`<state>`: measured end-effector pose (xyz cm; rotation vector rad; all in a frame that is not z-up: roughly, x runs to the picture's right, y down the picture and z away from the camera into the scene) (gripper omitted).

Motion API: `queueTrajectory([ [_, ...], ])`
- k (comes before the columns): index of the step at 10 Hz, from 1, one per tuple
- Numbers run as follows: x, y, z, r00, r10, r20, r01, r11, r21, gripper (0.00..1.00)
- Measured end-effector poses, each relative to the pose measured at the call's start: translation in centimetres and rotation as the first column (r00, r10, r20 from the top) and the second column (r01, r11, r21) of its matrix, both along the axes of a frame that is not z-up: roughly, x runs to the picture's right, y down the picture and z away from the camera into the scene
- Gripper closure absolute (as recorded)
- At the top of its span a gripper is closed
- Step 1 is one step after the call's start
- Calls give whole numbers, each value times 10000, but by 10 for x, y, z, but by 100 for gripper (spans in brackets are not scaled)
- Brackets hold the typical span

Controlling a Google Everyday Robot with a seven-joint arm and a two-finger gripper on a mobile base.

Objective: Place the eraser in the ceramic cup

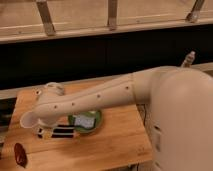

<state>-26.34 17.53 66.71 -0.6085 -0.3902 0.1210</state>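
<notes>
Eraser [64, 132] is showing lower left of the frame, desk [117, 137] around it, just beside the green plate [94, 120], with the tool [45, 133] sitting at its left end. Can't tell if it's clamping. The ceramic cup is partly showing. I'm worrying about a sloppy move shoving the eraser into the plate. Bare desk is opening up rightward.

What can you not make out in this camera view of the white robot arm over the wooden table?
1. Whitish ceramic cup: only partly visible; the white arm may hide the rest.
2. Flat black white-striped eraser: left end covered by the gripper, toward the table's left side; can't tell if it's clamped.
3. Round green plate: back rim behind the arm; the pale thing on it is too small to identify.
</notes>
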Motion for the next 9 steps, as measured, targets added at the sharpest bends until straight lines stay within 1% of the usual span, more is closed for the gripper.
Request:
queueTrajectory([
  [1, 9, -9, 2, 9977, 581, 361, -588, 9981, 184, 100],
  [3, 14, -20, 9, 9888, 1117, 988, -1161, 9924, 408, 100],
  [4, 13, -23, 11, 9865, 1165, 1151, -1226, 9913, 472, 100],
  [5, 6, -30, 12, 9839, 1125, 1389, -1214, 9909, 577, 100],
  [8, -18, -52, 12, 9774, 826, 1944, -1023, 9903, 935, 100],
  [9, -25, -63, 9, 9750, 681, 2117, -942, 9888, 1157, 100],
])
